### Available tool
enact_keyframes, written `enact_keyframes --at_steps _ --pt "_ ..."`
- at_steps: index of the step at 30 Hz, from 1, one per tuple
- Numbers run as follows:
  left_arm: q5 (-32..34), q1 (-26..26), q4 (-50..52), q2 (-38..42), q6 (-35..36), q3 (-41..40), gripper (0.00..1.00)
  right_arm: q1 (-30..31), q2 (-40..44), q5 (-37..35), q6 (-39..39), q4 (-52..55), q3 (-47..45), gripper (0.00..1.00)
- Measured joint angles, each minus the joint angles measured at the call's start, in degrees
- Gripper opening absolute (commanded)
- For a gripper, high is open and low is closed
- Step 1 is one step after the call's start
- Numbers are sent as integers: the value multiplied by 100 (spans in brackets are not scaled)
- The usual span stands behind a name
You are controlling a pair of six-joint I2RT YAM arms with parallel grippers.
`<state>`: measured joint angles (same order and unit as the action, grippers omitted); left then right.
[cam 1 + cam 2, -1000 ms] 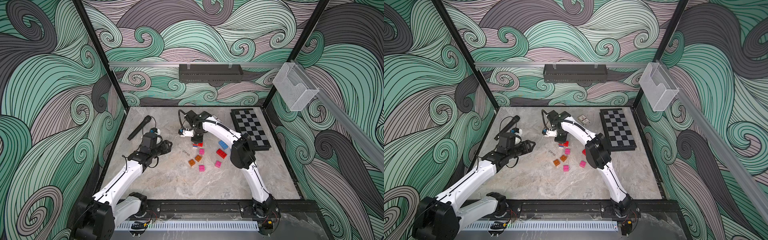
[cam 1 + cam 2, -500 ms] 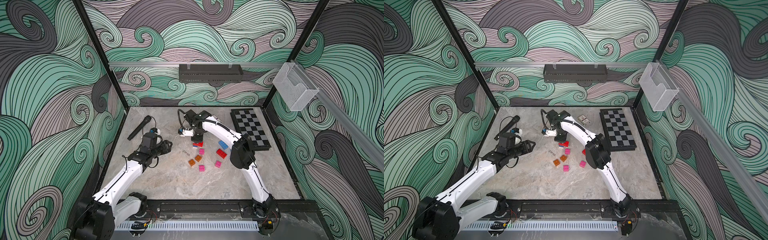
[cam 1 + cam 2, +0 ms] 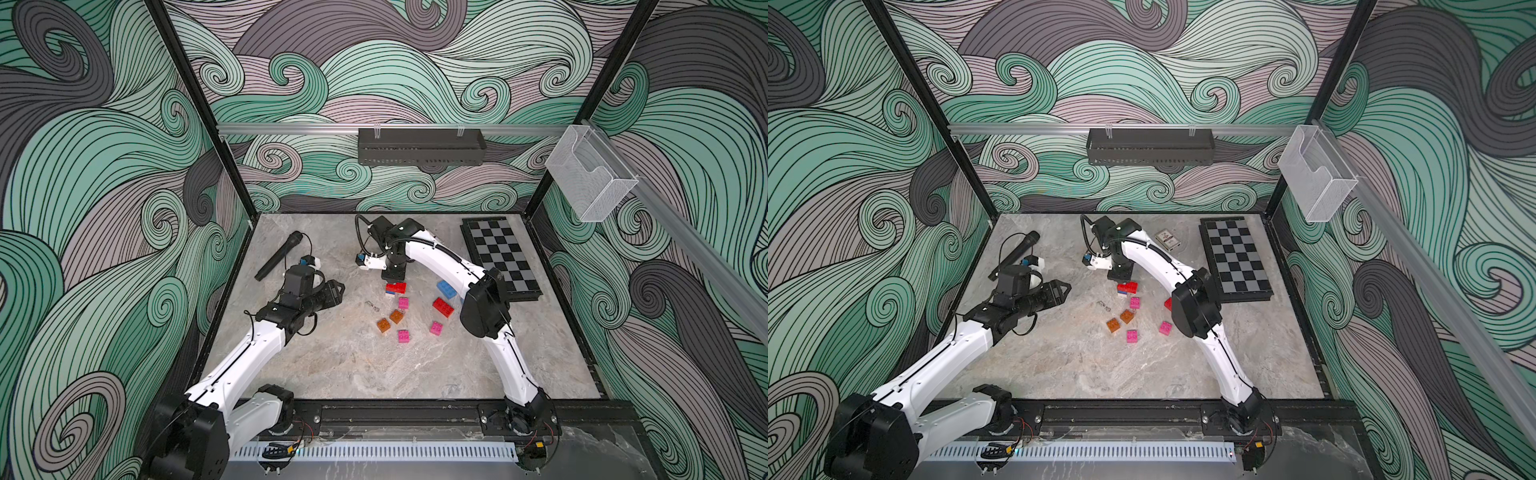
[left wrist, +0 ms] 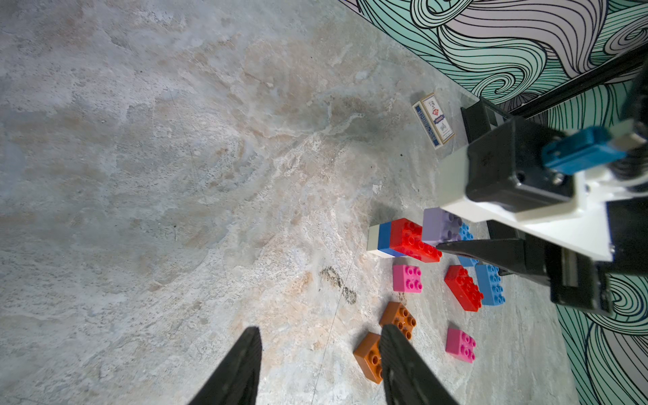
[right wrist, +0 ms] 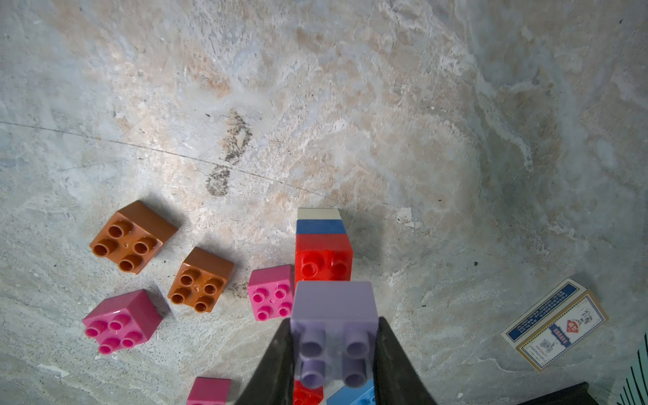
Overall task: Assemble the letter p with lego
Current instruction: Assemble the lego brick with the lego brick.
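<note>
My right gripper (image 5: 333,322) is shut on a lilac lego brick (image 5: 335,305), studs up, over one end of a stack (image 5: 322,245) of a white, a blue and a red brick. Whether the lilac brick rests on the red one I cannot tell. In both top views the right gripper (image 3: 394,274) hides it above the stack (image 3: 1127,287). Loose pink (image 3: 403,302), orange (image 3: 396,316), red (image 3: 443,307) and blue (image 3: 446,289) bricks lie nearby. My left gripper (image 4: 321,333) hovers open and empty to the left (image 3: 338,286), one finger (image 4: 396,354) in front of an orange brick (image 4: 368,354).
A boxed card deck (image 3: 1168,241) lies behind the right arm. A folded chessboard (image 3: 500,257) fills the back right, and a black microphone (image 3: 278,255) lies at the back left. A dark tray (image 3: 420,147) and a clear box (image 3: 590,178) hang on the walls.
</note>
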<state>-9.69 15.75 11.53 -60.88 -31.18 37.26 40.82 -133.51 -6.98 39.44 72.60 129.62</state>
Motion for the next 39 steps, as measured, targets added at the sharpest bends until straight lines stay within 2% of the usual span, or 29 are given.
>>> enact_keyframes --at_steps 39 --pt "0 0 -2 0 2 0 56 9 -339 42 -236 140 190 19"
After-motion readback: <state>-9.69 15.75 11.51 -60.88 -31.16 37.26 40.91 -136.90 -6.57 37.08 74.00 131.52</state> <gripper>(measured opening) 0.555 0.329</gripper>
